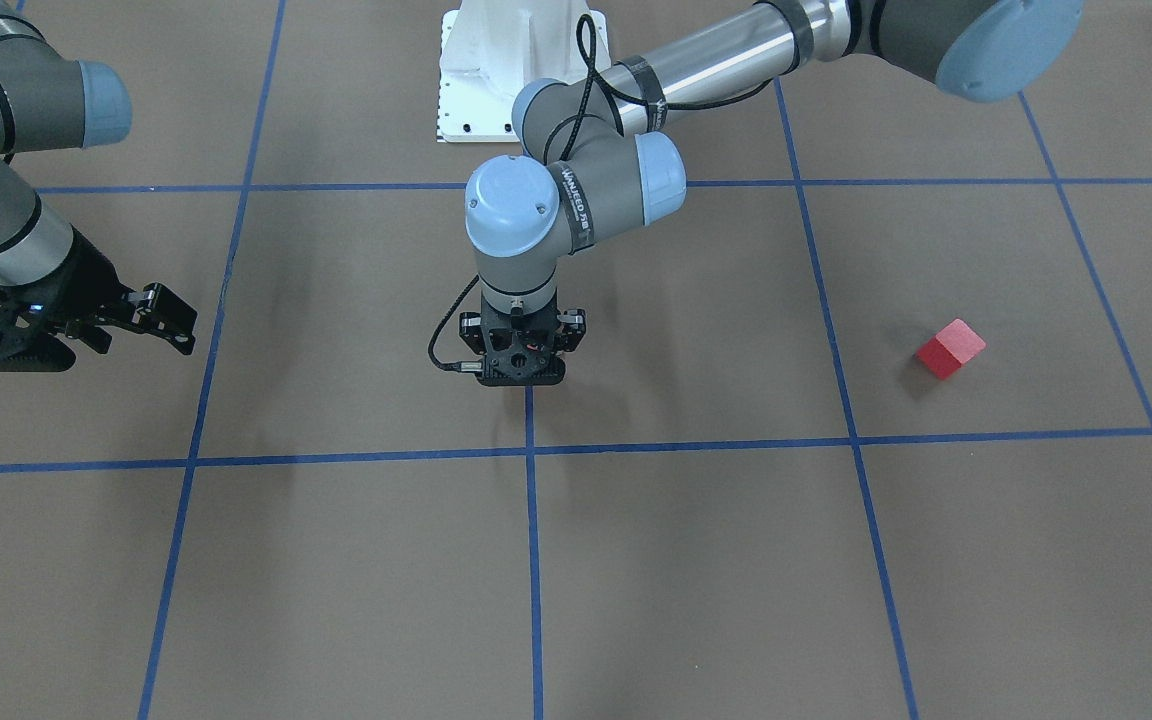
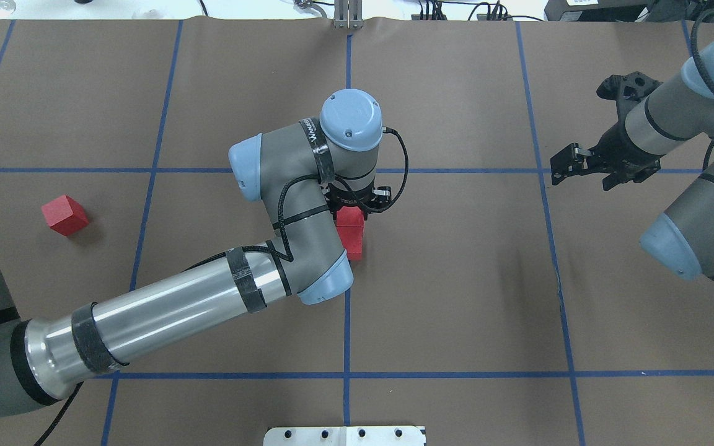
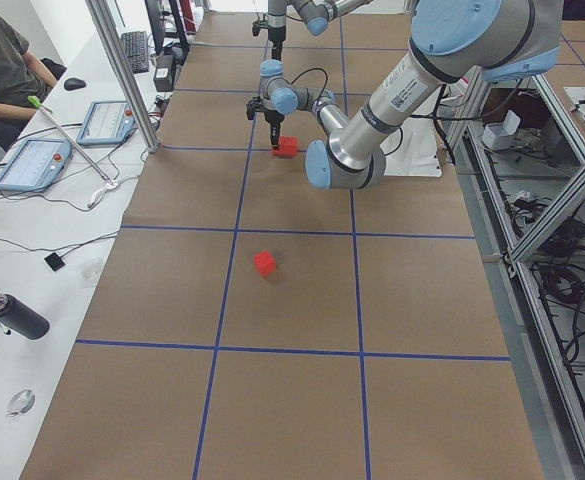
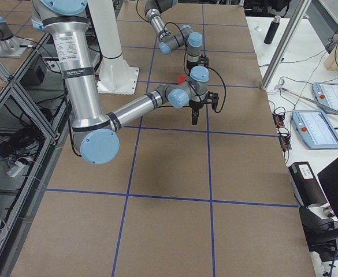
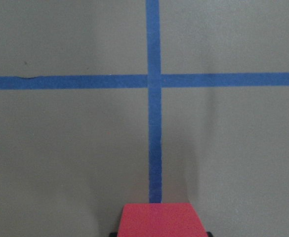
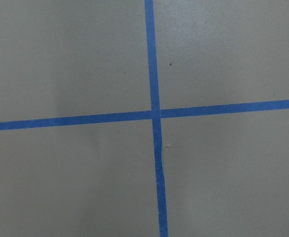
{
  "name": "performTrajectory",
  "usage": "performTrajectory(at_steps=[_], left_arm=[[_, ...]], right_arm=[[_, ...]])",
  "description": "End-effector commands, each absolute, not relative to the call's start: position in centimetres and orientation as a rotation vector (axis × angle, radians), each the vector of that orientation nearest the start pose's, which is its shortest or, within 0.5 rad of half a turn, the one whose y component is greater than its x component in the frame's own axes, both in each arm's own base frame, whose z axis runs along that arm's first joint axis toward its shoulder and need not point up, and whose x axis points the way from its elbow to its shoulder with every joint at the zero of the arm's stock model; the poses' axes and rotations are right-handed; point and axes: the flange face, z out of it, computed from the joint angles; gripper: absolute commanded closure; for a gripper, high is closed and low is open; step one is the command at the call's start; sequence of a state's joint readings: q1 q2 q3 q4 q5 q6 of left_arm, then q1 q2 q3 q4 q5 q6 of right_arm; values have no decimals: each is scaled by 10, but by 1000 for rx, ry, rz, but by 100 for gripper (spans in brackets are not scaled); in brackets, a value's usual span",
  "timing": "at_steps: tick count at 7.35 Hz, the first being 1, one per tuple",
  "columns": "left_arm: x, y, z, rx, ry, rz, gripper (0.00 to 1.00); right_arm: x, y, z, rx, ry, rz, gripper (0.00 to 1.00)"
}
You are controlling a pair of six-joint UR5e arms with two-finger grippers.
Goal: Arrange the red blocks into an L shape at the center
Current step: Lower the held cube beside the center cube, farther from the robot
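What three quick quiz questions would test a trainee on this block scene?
1. True or false: the right gripper is holding something.
2. Which gripper is over the middle tape line? A) left gripper B) right gripper
3. How many cubes sit alone, away from the centre?

Key: 1 false, it is empty. 2 A, with a red block between its fingers. 3 one, the lone block.
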State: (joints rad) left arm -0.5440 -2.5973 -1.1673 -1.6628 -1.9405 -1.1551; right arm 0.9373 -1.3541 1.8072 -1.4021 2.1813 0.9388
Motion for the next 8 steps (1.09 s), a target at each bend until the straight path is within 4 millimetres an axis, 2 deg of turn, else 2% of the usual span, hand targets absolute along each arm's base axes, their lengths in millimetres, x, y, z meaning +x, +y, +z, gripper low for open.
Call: performTrajectory(at_steps=[1, 2, 3, 4, 5, 8], left_arm=[[650, -506, 159, 12, 789, 11, 96], [650, -506, 159, 9, 791, 11, 70], [650, -507, 159, 10, 791, 11, 58], [650, -507, 159, 10, 791, 11, 37], [650, -507, 163, 8, 787, 12, 1], [643, -505, 154, 20, 806, 15, 0]], right_arm=[[-278, -507, 413, 9, -844, 96, 1], [-278, -507, 413, 9, -844, 96, 1], [-278, -507, 413, 9, -844, 96, 1], [-278, -507, 414, 8, -843, 97, 1], [-278, -507, 414, 8, -843, 97, 1], [-278, -507, 414, 9, -843, 96, 1]])
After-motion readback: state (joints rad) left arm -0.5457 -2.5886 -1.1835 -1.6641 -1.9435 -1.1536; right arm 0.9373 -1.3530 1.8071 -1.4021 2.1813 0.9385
